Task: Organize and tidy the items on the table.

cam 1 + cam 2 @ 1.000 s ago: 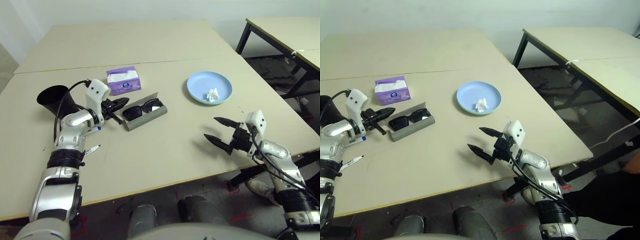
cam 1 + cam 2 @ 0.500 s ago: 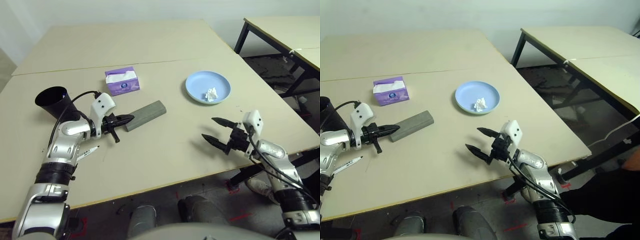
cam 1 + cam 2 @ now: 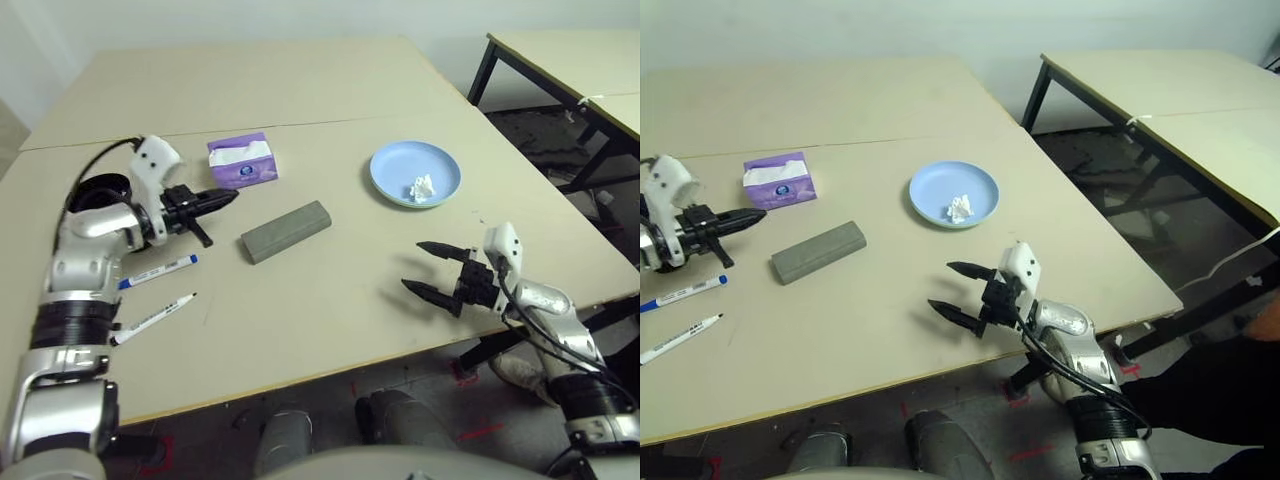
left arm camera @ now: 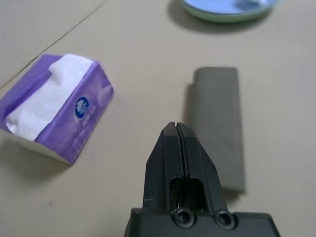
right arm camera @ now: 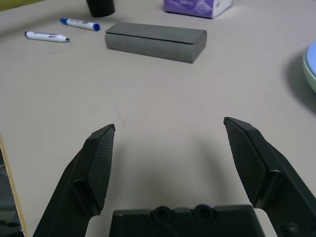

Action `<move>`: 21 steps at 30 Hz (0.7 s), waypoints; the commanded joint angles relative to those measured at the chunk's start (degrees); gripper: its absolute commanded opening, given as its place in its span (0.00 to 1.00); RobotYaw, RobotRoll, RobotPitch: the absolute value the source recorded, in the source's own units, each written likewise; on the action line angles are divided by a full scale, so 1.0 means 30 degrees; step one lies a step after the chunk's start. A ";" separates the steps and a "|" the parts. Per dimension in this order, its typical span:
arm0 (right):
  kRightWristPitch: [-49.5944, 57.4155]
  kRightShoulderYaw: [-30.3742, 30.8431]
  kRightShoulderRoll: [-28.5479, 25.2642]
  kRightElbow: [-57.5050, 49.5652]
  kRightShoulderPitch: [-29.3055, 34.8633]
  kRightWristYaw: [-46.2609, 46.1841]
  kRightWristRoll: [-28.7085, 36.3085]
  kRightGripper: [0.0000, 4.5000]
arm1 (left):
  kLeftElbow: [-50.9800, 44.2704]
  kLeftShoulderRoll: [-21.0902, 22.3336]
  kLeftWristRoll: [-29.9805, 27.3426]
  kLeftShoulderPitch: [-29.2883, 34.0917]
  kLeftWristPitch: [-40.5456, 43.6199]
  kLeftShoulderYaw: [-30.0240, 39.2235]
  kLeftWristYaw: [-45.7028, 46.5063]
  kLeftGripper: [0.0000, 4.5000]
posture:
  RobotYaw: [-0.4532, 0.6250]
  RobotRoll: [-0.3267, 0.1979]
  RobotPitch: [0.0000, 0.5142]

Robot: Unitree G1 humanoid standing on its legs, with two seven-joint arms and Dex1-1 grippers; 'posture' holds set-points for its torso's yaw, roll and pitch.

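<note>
Beige table (image 3: pixel 330 310) is carrying everything: the grey-green glasses case (image 3: pixel 286 231) is lying shut near the middle, with the purple tissue box (image 3: pixel 243 161) just beyond it toward the far side and white tissue poking out of its top. Off to the right, the light blue plate (image 3: pixel 415 173) is sitting stacked on a pale green plate (only a thin green rim is peeking out beneath it), and the crumpled white tissue (image 3: pixel 424 187) is resting on the blue surface. Near the left edge, the blue-capped marker (image 3: pixel 157 271) and the black-capped marker (image 3: pixel 152 318) are lying roughly parallel, apart from each other. The black cup (image 3: pixel 98 192) is standing behind the left forearm, partly hidden. The left gripper (image 3: pixel 222 198) is hovering above the table with its fingers pressed together and nothing between them, pointing toward the case and the tissue box. The right gripper (image 3: pixel 428 269) is hanging low over bare tabletop near the front edge, its fingers spread wide and holding nothing.
</note>
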 commanded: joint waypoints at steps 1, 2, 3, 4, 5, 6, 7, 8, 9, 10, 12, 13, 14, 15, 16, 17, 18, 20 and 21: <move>-0.0389 0.0352 0.0071 0.0679 -0.0337 0.0401 -0.0141 1.00 | -0.2825 0.2363 -0.0819 0.1115 0.2363 0.0144 -0.1747 0.01 | 0.39 0.62 0.12; -0.0451 0.0400 0.0113 0.0780 -0.0413 0.0460 -0.0159 1.00 | -0.3414 0.3161 -0.1080 0.1520 0.3035 0.0264 -0.2178 0.05 | 0.39 0.62 0.12; -0.0504 0.0461 0.0155 0.0852 -0.0481 0.0508 -0.0168 1.00 | -0.4083 0.4309 -0.1280 0.2183 0.3748 0.0429 -0.2863 0.10 | 0.39 0.62 0.11; -0.0521 0.0512 0.0196 0.0863 -0.0525 0.0537 -0.0157 1.00 | -0.4680 0.5480 -0.1308 0.3002 0.4192 0.0671 -0.3579 0.14 | 0.40 0.62 0.11; -0.0526 0.0563 0.0230 0.0869 -0.0564 0.0558 -0.0145 1.00 | -0.5258 0.6639 -0.1302 0.3878 0.4608 0.1032 -0.4224 0.19 | 0.40 0.62 0.11; -0.0540 0.0627 0.0261 0.0863 -0.0594 0.0616 -0.0124 1.00 | -0.5785 0.7649 -0.1342 0.4667 0.5202 0.1561 -0.4663 0.27 | 0.40 0.62 0.11; -0.0536 0.0687 0.0299 0.0859 -0.0629 0.0660 -0.0101 1.00 | -0.6236 0.8513 -0.1303 0.5366 0.5769 0.2124 -0.4983 0.35 | 0.41 0.62 0.12; -0.0524 0.0736 0.0333 0.0864 -0.0668 0.0692 -0.0085 1.00 | -0.6584 0.9160 -0.1160 0.5970 0.6147 0.2612 -0.5180 0.41 | 0.41 0.62 0.12; -0.0529 0.0796 0.0365 0.0877 -0.0699 0.0770 -0.0062 1.00 | -0.6946 0.9727 -0.0747 0.6738 0.6327 0.3150 -0.5396 0.49 | 0.41 0.62 0.12; -0.0525 0.0846 0.0403 0.0893 -0.0738 0.0801 -0.0062 1.00 | -0.7146 1.0059 -0.0450 0.7296 0.6353 0.3532 -0.5528 0.56 | 0.42 0.62 0.13; -0.0508 0.0972 0.0480 0.0832 -0.0750 0.0865 -0.0113 1.00 | -0.7634 1.0583 0.0267 0.8639 0.6532 0.4431 -0.5917 0.72 | 0.42 0.62 0.13; -0.0404 0.1076 0.0541 0.0671 -0.0741 0.0872 -0.0113 1.00 | -0.7993 1.0844 0.0751 0.9447 0.6939 0.4913 -0.6237 0.78 | 0.43 0.62 0.14; -0.0323 0.1187 0.0615 0.0554 -0.0742 0.0877 -0.0109 1.00 | -0.8337 1.1023 0.1320 1.0260 0.7242 0.5334 -0.6439 0.87 | 0.43 0.62 0.14; -0.0272 0.1264 0.0658 0.0483 -0.0746 0.0872 -0.0098 1.00 | -0.8583 1.1089 0.1713 1.0816 0.7439 0.5652 -0.6569 0.93 | 0.43 0.62 0.14; -0.0221 0.1351 0.0714 0.0432 -0.0773 0.0882 -0.0072 1.00 | -0.8804 1.1171 0.2299 1.1532 0.7621 0.5851 -0.6641 0.99 | 0.43 0.62 0.14; -0.0164 0.1418 0.0765 0.0382 -0.0817 0.0854 -0.0069 1.00 | -0.8897 1.1182 0.2789 1.2096 0.7631 0.5971 -0.6663 0.99 | 0.44 0.62 0.15; -0.0169 0.1470 0.0810 0.0412 -0.0861 0.0872 -0.0069 1.00 | -0.8928 1.1148 0.3262 1.2569 0.7565 0.5918 -0.6549 0.99 | 0.44 0.62 0.15; -0.0174 0.1550 0.0854 0.0461 -0.0911 0.0925 -0.0089 1.00 | -0.8832 1.1029 0.3935 1.3088 0.7309 0.5564 -0.6103 0.99 | 0.44 0.62 0.15; -0.0185 0.1593 0.0850 0.0477 -0.0929 0.0972 -0.0097 1.00 | -0.8744 1.0977 0.4158 1.3185 0.7119 0.5349 -0.5884 0.99 | 0.44 0.62 0.15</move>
